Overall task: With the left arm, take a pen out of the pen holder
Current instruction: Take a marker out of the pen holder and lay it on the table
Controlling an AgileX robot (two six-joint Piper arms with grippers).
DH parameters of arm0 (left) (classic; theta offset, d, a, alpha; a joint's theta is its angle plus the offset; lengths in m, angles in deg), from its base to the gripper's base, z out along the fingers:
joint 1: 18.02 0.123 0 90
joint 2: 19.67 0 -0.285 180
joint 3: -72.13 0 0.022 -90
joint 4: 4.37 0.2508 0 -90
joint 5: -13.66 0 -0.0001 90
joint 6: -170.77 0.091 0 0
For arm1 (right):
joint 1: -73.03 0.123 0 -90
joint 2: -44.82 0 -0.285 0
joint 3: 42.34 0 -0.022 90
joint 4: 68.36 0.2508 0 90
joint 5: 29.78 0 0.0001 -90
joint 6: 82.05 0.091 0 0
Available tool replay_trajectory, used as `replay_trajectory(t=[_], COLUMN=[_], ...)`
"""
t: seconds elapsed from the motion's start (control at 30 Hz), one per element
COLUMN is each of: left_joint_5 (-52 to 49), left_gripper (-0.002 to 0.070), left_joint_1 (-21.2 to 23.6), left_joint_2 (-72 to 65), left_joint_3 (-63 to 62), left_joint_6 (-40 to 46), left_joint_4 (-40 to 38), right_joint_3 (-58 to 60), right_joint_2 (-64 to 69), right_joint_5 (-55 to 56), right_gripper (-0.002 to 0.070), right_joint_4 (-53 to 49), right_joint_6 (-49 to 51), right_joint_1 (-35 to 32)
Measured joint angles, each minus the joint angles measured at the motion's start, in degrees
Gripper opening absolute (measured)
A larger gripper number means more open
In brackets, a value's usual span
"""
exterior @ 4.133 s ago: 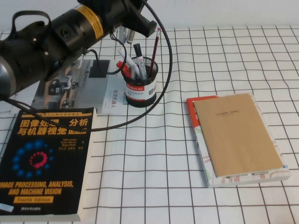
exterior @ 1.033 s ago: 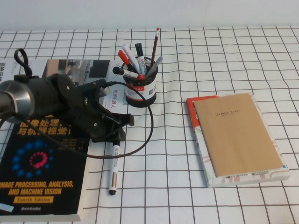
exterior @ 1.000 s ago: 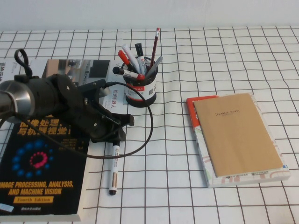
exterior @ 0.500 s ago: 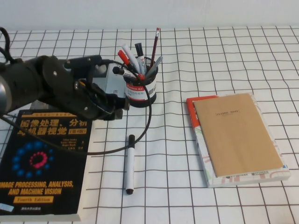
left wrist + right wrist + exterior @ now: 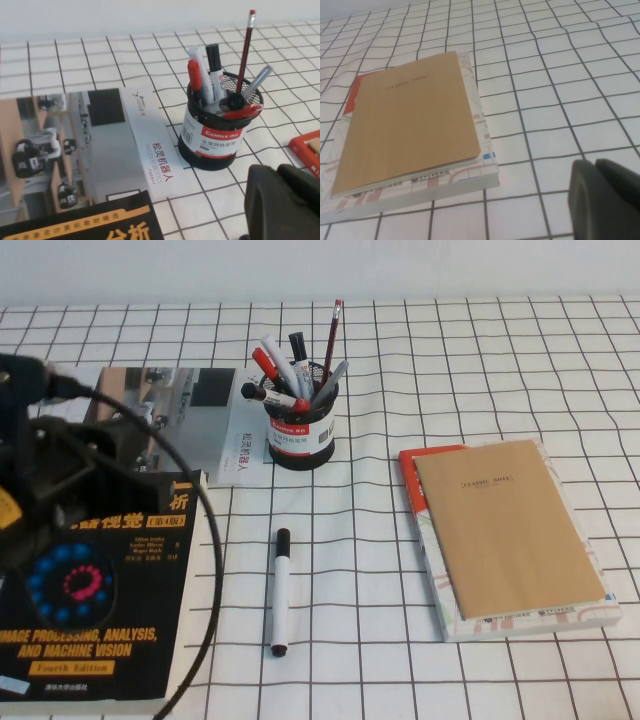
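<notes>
White marker pen with a black cap (image 5: 279, 592) lies flat on the white black-gridded tablecloth (image 5: 400, 660), free of any grip. It is outside the holder, on the robot's side of it, and its cap end points toward the holder.

The left gripper (image 5: 276, 172) has its dark fingers pressed together with nothing between them. In the left wrist view it hangs above the cloth, with the holder beyond it. In the high view the left arm (image 5: 60, 480) is a dark bulk at the left edge, over the upper part of a large black textbook with a blue-and-red dot ring on its cover (image 5: 90, 630). The arm's black cable (image 5: 208, 570) curves down along the textbook's right edge, just beside the pen.

The round black mesh pen holder with a red-and-white label (image 5: 300, 435) stands upright. It carries a red pencil (image 5: 333, 340), a black marker, red-capped markers and a grey pen. A grey brochure with Chinese lettering (image 5: 190, 425) lies beside the holder on its left.

The right gripper (image 5: 595, 165) shows only in the right wrist view, its fingers closed together and empty. It hangs over bare cloth near a tan notebook (image 5: 410, 120), which lies on a thicker white book with a red cover beneath.
</notes>
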Motion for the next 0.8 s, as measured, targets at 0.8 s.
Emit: replay_trajectory(t=[0.8], left_joint_5=[-6.7], left_gripper=[-0.0001], left_joint_1=[-0.1], left_joint_2=[18.3], left_joint_3=[5.5], left_joint_6=[-2.4], left_joint_4=[11.2], right_joint_3=[0.0], right_joint_2=[0.0], right_joint_5=[0.0], right_gripper=[-0.0016], right_joint_4=[0.0], right_joint_6=[0.0], right_joint_1=[0.0])
